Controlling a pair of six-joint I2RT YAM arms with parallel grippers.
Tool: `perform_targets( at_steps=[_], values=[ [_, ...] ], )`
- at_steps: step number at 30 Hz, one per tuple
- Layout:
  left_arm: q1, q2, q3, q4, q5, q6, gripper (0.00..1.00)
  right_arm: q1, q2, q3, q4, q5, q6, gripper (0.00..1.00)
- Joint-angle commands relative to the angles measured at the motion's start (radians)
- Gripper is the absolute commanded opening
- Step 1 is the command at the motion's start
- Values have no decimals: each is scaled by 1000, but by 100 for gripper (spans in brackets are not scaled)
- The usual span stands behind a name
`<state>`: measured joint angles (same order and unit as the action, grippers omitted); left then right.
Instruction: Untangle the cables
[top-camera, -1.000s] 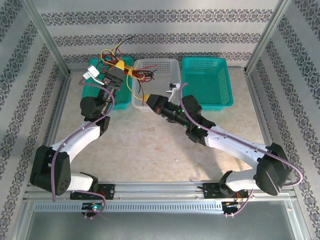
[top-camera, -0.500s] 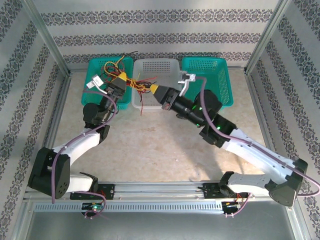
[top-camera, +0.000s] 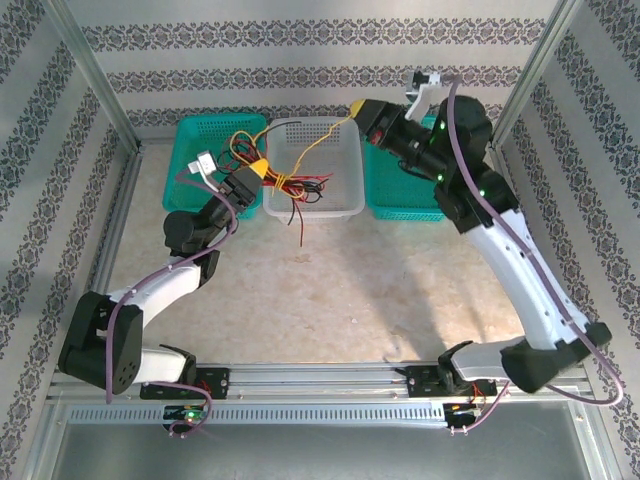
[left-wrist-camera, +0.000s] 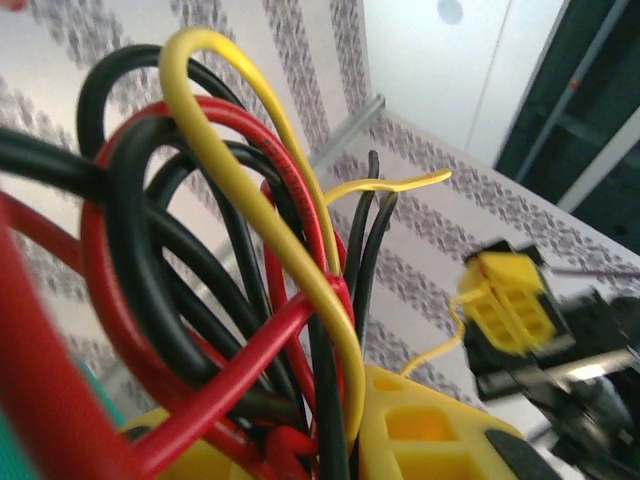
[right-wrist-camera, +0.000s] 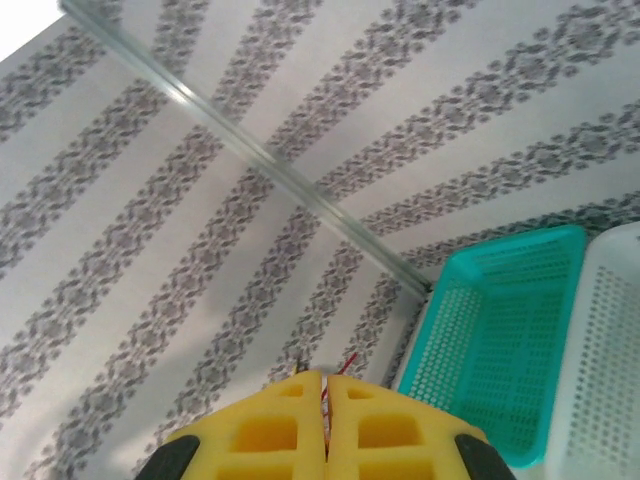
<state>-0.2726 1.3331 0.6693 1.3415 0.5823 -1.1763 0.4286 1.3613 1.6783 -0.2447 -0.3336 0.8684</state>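
Pinching one yellow cable (top-camera: 318, 140), right gripper (top-camera: 356, 108) fingers pressed together, raised near the back wall (top-camera: 300, 80); left gripper (top-camera: 258, 171) clamped on the tangled cables (top-camera: 292, 188) over the white basket (top-camera: 340, 208) rim. Risk: a loop snags, so the strand slips out or drags the bundle. Wall close behind, open table (top-camera: 330, 290) toward the bases

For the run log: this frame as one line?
left claw: shut on cable bundle | right claw: shut on yellow cable, held high | tangle: not yet undone
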Motion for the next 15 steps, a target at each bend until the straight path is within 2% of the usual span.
perform_targets(
  at_steps=[1, 5, 8, 12, 15],
  values=[
    [18, -66, 40, 46, 163, -70, 0, -108, 78, 99, 30, -95, 25, 0],
    [19, -126, 69, -66, 214, -34, 0, -172, 190, 139, 18, -110, 9, 0],
    [21, -116, 84, 8, 204, -105, 0, -208, 247, 101, 40, -117, 29, 0],
    [55, -110, 118, 89, 141, -161, 0, -224, 227, -66, 90, -90, 33, 0],
    [59, -122, 140, 84, 35, -127, 0, -200, 173, -258, 200, -108, 80, 0]
  ],
)
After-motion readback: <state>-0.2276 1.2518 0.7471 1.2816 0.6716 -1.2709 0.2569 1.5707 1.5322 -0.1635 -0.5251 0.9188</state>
